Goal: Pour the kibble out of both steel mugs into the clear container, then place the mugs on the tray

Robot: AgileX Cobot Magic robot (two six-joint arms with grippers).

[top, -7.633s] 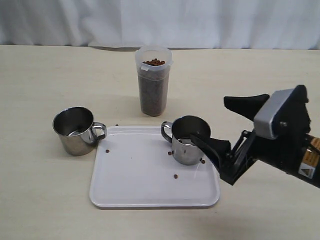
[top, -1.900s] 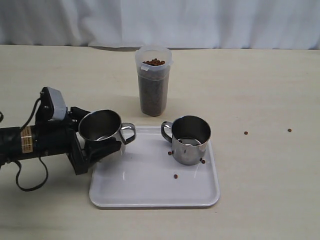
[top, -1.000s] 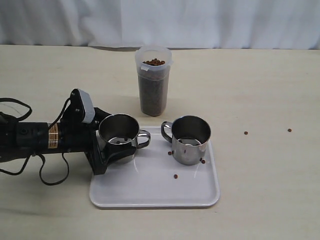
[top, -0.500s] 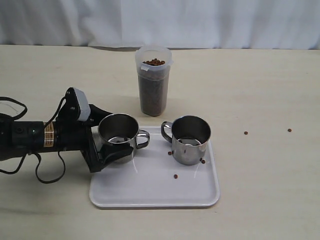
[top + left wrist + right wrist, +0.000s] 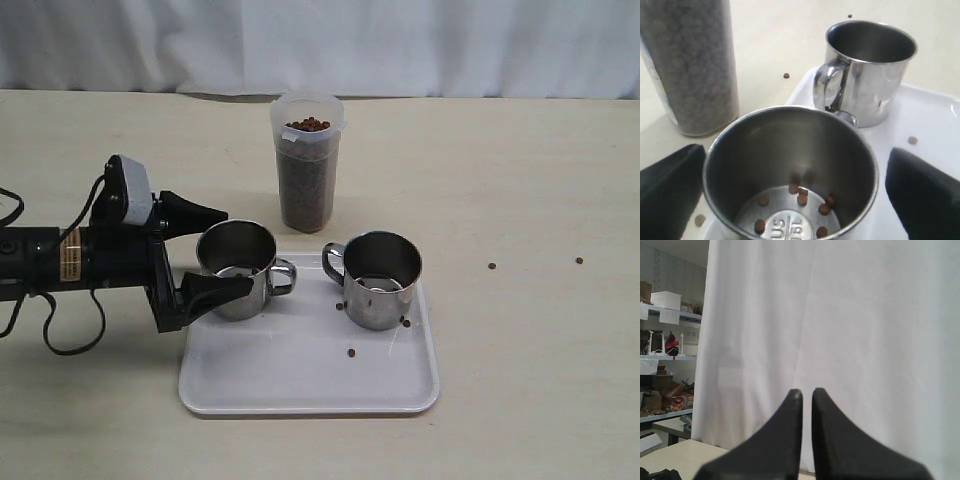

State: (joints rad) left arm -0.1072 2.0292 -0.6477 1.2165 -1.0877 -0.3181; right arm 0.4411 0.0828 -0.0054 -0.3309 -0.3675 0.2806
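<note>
The left claw [image 5: 238,248] is matt black – on the arm behind it sit a pale grey block [image 5: 130,190] and a tan label [image 5: 70,255]. Between its fingers stands a mug [image 5: 236,272] of mirror-bright steel; the second mug [image 5: 380,282], beyond the fingertips, shines the same. The kibble [image 5: 307,125] is reddish-brown, darkening the whitish translucent container [image 5: 308,190]. The tray [image 5: 300,380] is plain white, the worktop [image 5: 520,180] pale beige, the curtain [image 5: 420,40] white. The right claw [image 5: 807,391] is black too.
</note>
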